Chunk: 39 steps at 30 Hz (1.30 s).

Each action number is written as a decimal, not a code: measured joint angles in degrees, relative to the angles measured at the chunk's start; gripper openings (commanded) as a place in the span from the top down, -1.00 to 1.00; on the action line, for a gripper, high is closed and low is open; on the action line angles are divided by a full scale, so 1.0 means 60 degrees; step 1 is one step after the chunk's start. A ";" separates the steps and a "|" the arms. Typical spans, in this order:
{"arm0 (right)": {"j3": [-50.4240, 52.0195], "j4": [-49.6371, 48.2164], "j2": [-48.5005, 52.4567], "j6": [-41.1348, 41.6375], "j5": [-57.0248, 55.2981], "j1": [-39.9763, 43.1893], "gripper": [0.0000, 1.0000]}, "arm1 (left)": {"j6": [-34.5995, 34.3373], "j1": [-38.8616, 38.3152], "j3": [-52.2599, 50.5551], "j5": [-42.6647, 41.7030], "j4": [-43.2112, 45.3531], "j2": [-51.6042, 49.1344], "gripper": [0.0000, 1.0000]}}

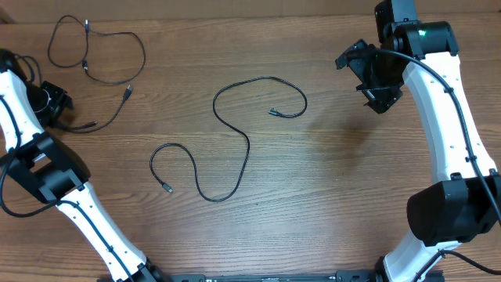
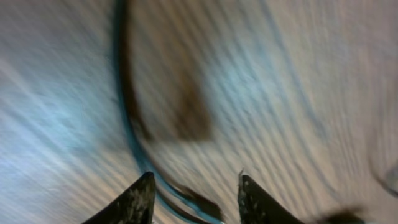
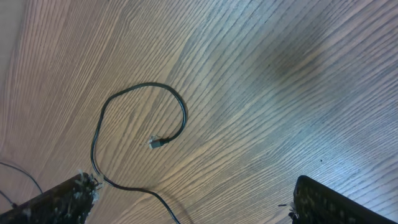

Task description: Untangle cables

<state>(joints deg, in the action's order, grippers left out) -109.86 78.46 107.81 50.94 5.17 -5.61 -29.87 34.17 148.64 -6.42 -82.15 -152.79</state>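
Two cables lie apart on the desk (image 1: 329, 180); the other cabling overlaps by the left end effector (image 1: 61, 100), fingers apart. The right end effector (image 1: 368, 74) gapes empty; separating that likely comes next.

Setting: a robot workstation of the laboratory or test-bench type. Evidence: a wood-grain tabletop (image 1: 337, 204) fills all three views. Two white-and-black jointed machines, the left arm (image 1: 94, 223) and the right arm (image 1: 454, 125), rise from a dark rail (image 1: 266, 277) along its near edge. Thin black cables (image 1: 235, 141) lie loose on the surface. The surrounding room cannot be assessed.
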 measured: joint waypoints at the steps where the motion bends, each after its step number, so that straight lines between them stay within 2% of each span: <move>1: 0.0000 0.0004 0.0000 -0.0004 -0.0007 0.0000 -1.00 | 0.0000 -0.0036 0.0000 0.0324 0.0018 0.0000 0.13; 6: 0.0000 -0.0062 0.0000 0.0000 0.0000 0.0000 -1.00 | 0.0000 -0.0047 -0.0237 0.1395 0.0310 0.0000 0.11; 10: 0.0000 -0.0149 0.0000 -0.0007 -0.0004 0.0000 -1.00 | 0.0000 -0.0029 -0.0965 0.1712 0.0780 0.0007 0.17; 11: 0.0000 -0.0157 0.0000 -0.0004 0.0000 0.0000 -1.00 | -0.0004 -0.0011 -0.1096 0.1759 0.0907 0.0058 0.28; 14: 0.0000 -0.0171 0.0000 0.0000 0.0000 0.0000 -1.00 | 0.0040 -0.0004 -0.1483 0.1810 0.1224 0.0237 0.84; 15: 0.0000 -0.0178 0.0000 0.0000 0.0000 0.0000 -1.00 | 0.0044 -0.0004 -0.1548 0.1792 0.1268 0.0262 0.92; 21: 0.0000 -0.0211 0.0000 -0.0004 -0.0004 0.0000 -1.00 | -0.0044 -0.0004 -0.1610 0.1781 0.1275 0.0288 0.92; 26: 0.0000 -0.0204 0.0000 -0.0004 -0.0004 0.0000 -1.00 | -0.0656 0.0080 -0.1599 0.1231 0.1075 0.0306 0.92; 27: 0.0000 -0.0200 0.0000 0.0000 -0.0004 0.0000 -1.00 | -0.0729 0.0117 -0.1555 0.1133 0.0984 0.0306 0.85; 30: 0.0000 -0.0142 0.0000 -0.0007 -0.0004 -0.0004 -1.00 | -0.0874 0.0189 -0.1078 0.0801 0.0390 0.0302 -0.14; 33: 0.0000 -0.0138 0.0000 -0.0004 0.0000 -0.0004 -1.00 | -0.0889 0.0222 -0.0240 0.0667 0.0018 0.0302 -0.73; 36: 0.0000 -0.0131 0.0000 0.0004 0.0076 0.0000 -1.00 | -0.0790 0.0222 0.0929 0.0433 -0.0561 0.0306 -0.96; 39: 0.0000 -0.0149 0.0000 0.0000 0.0124 -0.0004 -1.00 | -0.0634 0.0222 0.1774 -0.0419 -0.1188 0.0317 -0.97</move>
<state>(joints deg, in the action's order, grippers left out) -109.86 77.56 107.81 50.94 5.91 -5.63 -33.67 35.51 159.28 -8.93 -89.27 -150.89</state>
